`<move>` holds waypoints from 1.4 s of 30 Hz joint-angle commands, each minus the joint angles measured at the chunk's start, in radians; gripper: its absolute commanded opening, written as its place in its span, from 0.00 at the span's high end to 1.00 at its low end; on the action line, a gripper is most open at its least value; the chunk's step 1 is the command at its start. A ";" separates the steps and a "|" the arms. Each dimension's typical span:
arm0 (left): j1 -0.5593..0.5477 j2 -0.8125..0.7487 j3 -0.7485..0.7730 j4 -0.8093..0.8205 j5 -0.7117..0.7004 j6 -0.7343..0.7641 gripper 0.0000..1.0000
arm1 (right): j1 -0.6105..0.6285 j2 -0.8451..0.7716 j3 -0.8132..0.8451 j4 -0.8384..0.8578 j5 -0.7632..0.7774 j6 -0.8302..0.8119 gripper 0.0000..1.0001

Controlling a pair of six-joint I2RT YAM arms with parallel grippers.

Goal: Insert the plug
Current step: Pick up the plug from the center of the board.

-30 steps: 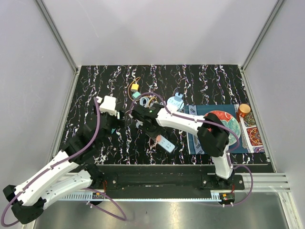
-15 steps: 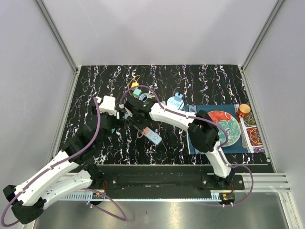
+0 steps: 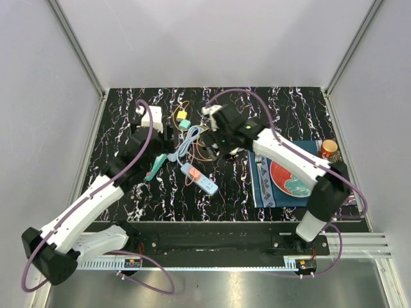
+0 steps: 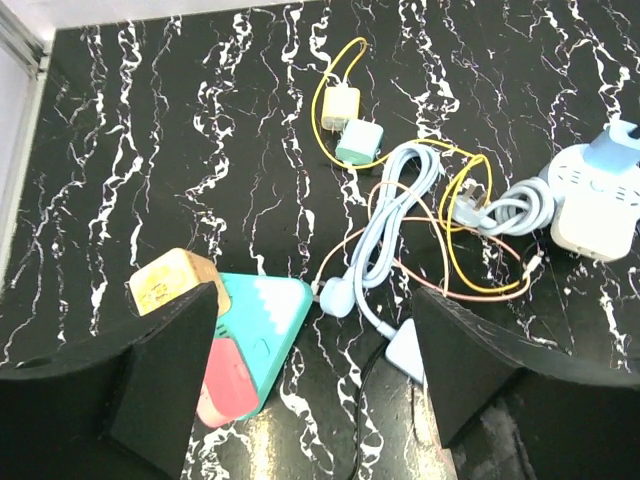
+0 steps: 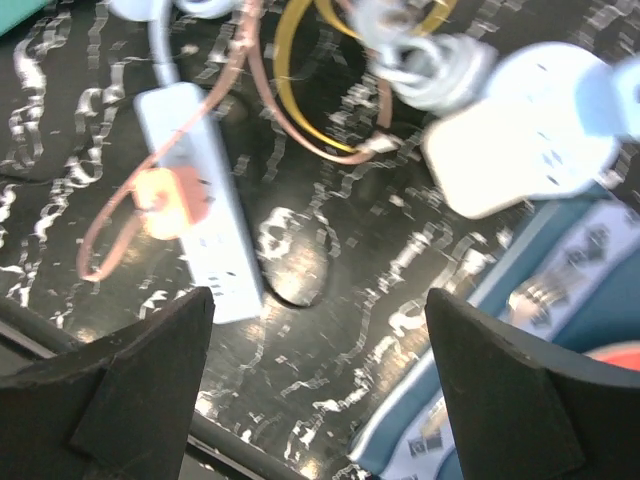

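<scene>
Black tabletop (image 3: 128,102) holds the strip (image 5: 215,262) with the orange plug (image 5: 165,190) sitting on it; we think the plug is small, light and hard, best pinched by its sides, and our left hand (image 4: 315,372) and right hand (image 5: 320,385) are spread and empty.

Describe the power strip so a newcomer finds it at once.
On the black marbled table, find the cable tangle. On its near side lies the power strip: long, pale blue, with an orange plug on it, unlike the squat white adapter.
</scene>
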 commanded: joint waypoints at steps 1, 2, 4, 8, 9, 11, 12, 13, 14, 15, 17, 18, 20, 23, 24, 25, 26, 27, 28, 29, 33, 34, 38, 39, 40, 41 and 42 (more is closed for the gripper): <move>0.103 0.134 0.128 0.011 0.138 -0.075 0.19 | -0.100 -0.158 -0.168 0.046 0.040 0.062 0.09; 0.120 0.211 0.178 -0.004 0.160 -0.086 0.19 | -0.118 -0.184 -0.200 0.082 0.034 0.072 0.09; 0.164 0.288 0.224 -0.013 0.222 -0.106 0.20 | -0.147 -0.255 -0.297 0.117 0.005 0.090 0.09; 0.226 0.540 0.374 -0.032 0.315 -0.112 0.25 | -0.190 -0.346 -0.429 0.221 -0.004 0.112 0.09; 0.236 0.584 0.405 -0.044 0.330 -0.109 0.25 | -0.195 -0.358 -0.464 0.232 -0.001 0.112 0.09; 0.270 0.717 0.505 -0.084 0.378 -0.107 0.27 | -0.204 -0.384 -0.489 0.255 0.001 0.106 0.09; 0.279 0.757 0.539 -0.098 0.390 -0.106 0.27 | -0.209 -0.389 -0.508 0.261 0.002 0.100 0.09; 0.293 0.796 0.571 -0.108 0.410 -0.101 0.28 | -0.210 -0.395 -0.516 0.264 0.004 0.090 0.09; 0.298 0.863 0.623 -0.118 0.416 -0.097 0.28 | -0.215 -0.395 -0.524 0.271 0.004 0.089 0.09; 0.301 0.894 0.648 -0.121 0.421 -0.086 0.29 | -0.221 -0.395 -0.535 0.274 0.004 0.083 0.09; 0.305 0.973 0.718 -0.128 0.430 -0.072 0.30 | -0.227 -0.392 -0.542 0.281 0.002 0.075 0.09; 0.308 0.997 0.738 -0.128 0.430 -0.061 0.30 | -0.227 -0.390 -0.550 0.284 -0.001 0.070 0.09; 0.316 1.070 0.801 -0.137 0.427 -0.052 0.31 | -0.233 -0.378 -0.555 0.292 -0.009 0.067 0.09; 0.333 1.155 0.873 -0.154 0.434 -0.041 0.31 | -0.241 -0.369 -0.561 0.300 -0.018 0.064 0.09; 0.339 1.175 0.887 -0.156 0.438 -0.034 0.31 | -0.244 -0.369 -0.564 0.300 -0.022 0.064 0.09; 0.344 1.193 0.911 -0.156 0.457 -0.031 0.31 | -0.246 -0.364 -0.565 0.300 -0.025 0.061 0.09; 0.348 1.227 0.922 -0.157 0.467 -0.029 0.31 | -0.249 -0.363 -0.567 0.301 -0.027 0.063 0.09; 0.354 1.244 0.935 -0.159 0.476 -0.029 0.31 | -0.249 -0.363 -0.568 0.301 -0.027 0.063 0.09; 0.358 1.259 0.950 -0.159 0.490 -0.026 0.31 | -0.250 -0.360 -0.567 0.301 -0.029 0.061 0.09; 0.361 1.284 0.958 -0.159 0.500 -0.023 0.31 | -0.252 -0.358 -0.568 0.301 -0.029 0.061 0.09; 0.364 1.328 0.979 -0.159 0.525 -0.012 0.31 | -0.256 -0.352 -0.570 0.300 -0.038 0.061 0.09; 0.364 1.336 0.982 -0.161 0.523 -0.011 0.31 | -0.256 -0.346 -0.572 0.301 -0.038 0.061 0.09; 0.368 1.368 0.987 -0.162 0.531 -0.009 0.32 | -0.258 -0.343 -0.572 0.301 -0.052 0.063 0.09; 0.370 1.373 0.988 -0.164 0.534 -0.009 0.32 | -0.258 -0.341 -0.570 0.301 -0.053 0.066 0.09; 0.370 1.377 0.990 -0.167 0.537 -0.008 0.32 | -0.259 -0.343 -0.572 0.300 -0.053 0.063 0.09; 0.370 1.380 0.990 -0.167 0.539 -0.006 0.33 | -0.259 -0.344 -0.573 0.301 -0.053 0.063 0.09; 0.370 1.379 0.988 -0.168 0.537 -0.003 0.34 | -0.259 -0.346 -0.575 0.300 -0.050 0.063 0.09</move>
